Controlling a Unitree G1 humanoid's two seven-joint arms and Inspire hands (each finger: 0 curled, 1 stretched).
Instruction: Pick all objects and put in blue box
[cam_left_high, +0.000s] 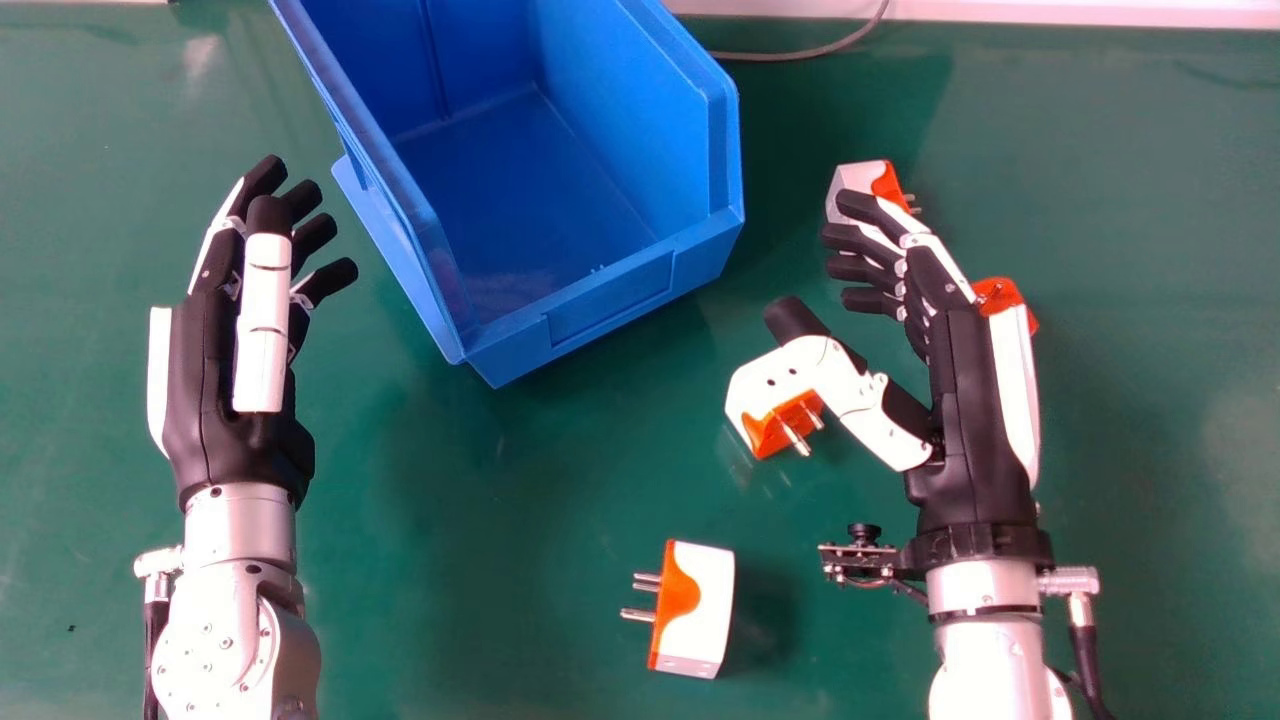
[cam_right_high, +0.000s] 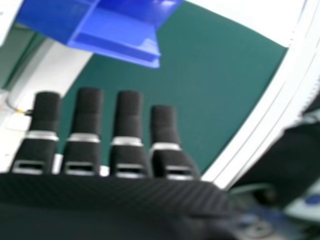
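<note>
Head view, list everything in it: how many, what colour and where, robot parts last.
Box: one, blue, far side of the table, between the hands
Plugs: four, orange and white, one nearest the robot, three about the right hand, partly covered by it
Table: one, green, under everything
Cable: one, grey, far edge, right of the box
Left hand: one, black and white, left of the box
Right hand: one, black and white, right side
Forearms: two, silver, near edge
</note>
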